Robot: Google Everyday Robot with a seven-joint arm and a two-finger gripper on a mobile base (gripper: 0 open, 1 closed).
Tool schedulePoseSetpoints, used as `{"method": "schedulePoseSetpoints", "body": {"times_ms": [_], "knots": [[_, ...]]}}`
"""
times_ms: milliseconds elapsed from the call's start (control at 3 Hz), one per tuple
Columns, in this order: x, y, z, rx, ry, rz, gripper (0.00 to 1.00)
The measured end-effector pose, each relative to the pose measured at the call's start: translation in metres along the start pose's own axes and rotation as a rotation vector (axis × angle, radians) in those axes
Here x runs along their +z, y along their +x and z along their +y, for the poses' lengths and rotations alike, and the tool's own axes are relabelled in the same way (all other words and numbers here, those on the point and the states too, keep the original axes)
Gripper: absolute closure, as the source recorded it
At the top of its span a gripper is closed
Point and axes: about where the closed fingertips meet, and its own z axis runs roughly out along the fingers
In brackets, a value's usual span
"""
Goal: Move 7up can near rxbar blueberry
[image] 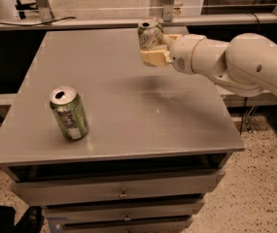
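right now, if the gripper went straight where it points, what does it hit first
Likely nothing: the gripper, holding the 7up can, points along the table's middle; the green can sits well aside.

Dim, warm overhead light. The pincer (152, 53) hangs above the middle of the counter (186, 130), clamped on the 7up can (149, 30), and throws a soft, diffuse shadow on the counter below. Faint sheen mid-counter. The green can (70, 114) glints at its rim near the counter's front-left.
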Motion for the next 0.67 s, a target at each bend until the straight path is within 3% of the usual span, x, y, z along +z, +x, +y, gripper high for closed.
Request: {"method": "schedulePoseSetpoints", "body": {"times_ms": [667], "knots": [[0.017, 0.023, -0.126, 0.02, 0.183, -0.063, 1.0]]}}
